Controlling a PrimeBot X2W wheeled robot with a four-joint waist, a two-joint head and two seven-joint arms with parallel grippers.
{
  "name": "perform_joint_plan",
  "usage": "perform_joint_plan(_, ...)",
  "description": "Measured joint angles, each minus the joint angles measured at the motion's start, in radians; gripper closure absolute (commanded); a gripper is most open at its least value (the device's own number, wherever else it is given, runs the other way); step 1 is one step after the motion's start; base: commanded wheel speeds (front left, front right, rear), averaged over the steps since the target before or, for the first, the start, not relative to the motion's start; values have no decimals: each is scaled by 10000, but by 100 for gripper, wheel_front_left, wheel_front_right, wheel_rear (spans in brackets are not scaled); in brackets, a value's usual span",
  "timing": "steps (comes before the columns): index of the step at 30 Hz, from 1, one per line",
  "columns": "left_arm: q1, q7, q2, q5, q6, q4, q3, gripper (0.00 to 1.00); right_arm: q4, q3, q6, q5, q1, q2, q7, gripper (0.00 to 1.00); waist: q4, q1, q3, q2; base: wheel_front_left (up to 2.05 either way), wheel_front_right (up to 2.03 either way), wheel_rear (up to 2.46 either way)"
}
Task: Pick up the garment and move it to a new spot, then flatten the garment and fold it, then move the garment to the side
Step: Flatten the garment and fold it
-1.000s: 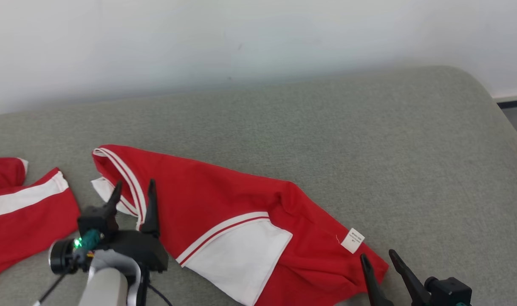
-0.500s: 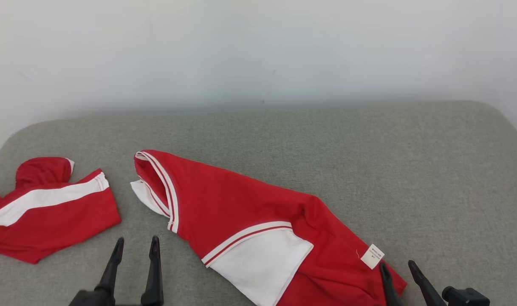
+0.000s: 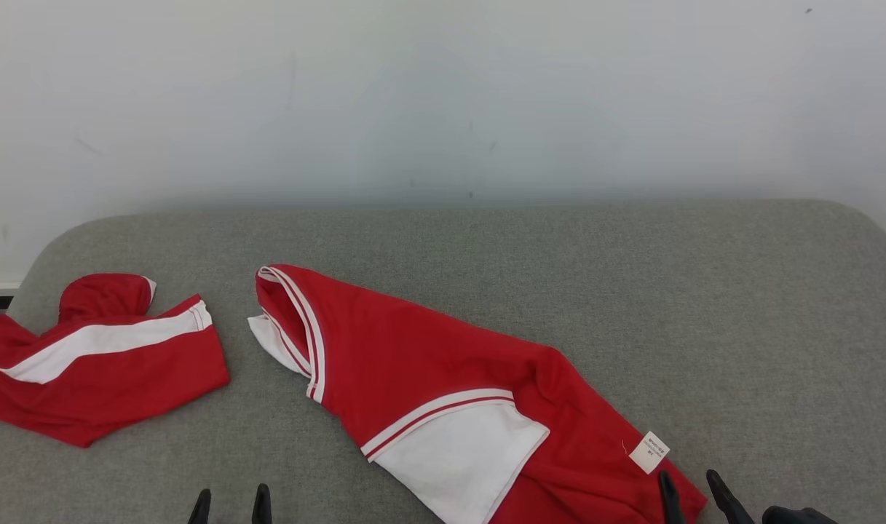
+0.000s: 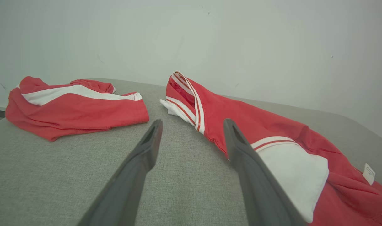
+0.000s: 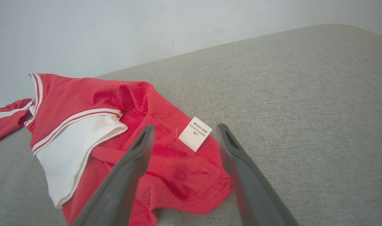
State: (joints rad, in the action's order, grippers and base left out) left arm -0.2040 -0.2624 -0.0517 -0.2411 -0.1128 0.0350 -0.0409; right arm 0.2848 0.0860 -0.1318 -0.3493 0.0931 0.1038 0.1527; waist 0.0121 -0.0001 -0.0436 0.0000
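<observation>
Off the collar: left gripper (image 3: 231,498) retreats

Left of the garment (image 3: 413,364), crumpled on the grey cushion (image 3: 632,291), lies a second red piece (image 3: 115,364). The left gripper, wide and empty, has drawn back from its collar. The right gripper (image 3: 689,480), likewise, sits at its hem. Nothing grasped yet.

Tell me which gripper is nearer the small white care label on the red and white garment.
Right. The right gripper sits just below the small white care label; the left gripper is far to the label's left, over the grey fabric surface.
</observation>
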Motion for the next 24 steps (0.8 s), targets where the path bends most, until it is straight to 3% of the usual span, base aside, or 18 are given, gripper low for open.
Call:
perform_joint_plan(13,-155,-2,2,-86,0,98,-82,0,117,17,0,-59,80,-50,-121,0,-117,0,-68,0,0,0,0)
perform_joint_plan(17,-154,-2,4,-148,71,102,-138,0,334,-153,-2,-117,55,-52,-794,0,-175,0,-46,0,0,0,0)
perform_joint_plan(24,-107,-2,4,-155,75,138,-236,0,798,-924,0,-217,-536,-113,-2894,0,-216,0,43,0,0,0,0)
